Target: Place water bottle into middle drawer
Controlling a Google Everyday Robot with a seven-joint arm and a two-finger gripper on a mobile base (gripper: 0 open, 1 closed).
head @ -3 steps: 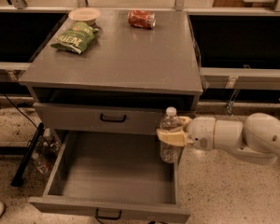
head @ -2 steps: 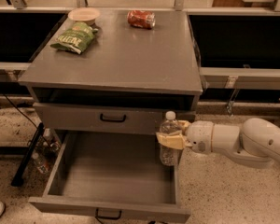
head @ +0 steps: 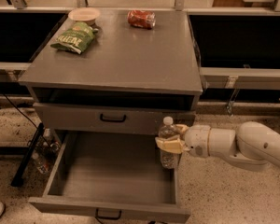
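Note:
The water bottle (head: 168, 146) is clear with a white cap and stands upright in my gripper (head: 170, 139), whose tan fingers are shut around its middle. It hangs at the right side wall of the open middle drawer (head: 114, 174), a wide grey tray with a black wire handle (head: 107, 214) on its front. My white arm (head: 238, 146) reaches in from the right.
The grey cabinet top (head: 130, 50) carries a green chip bag (head: 74, 37), a tan bowl (head: 84, 16) and a red soda can (head: 141, 18). A shut upper drawer (head: 113, 118) sits above the open one. Bottles and a black stand lie on the floor at left (head: 39, 153).
The gripper with the bottle has shifted slightly left and down, towards the drawer's right wall. The drawer has not moved.

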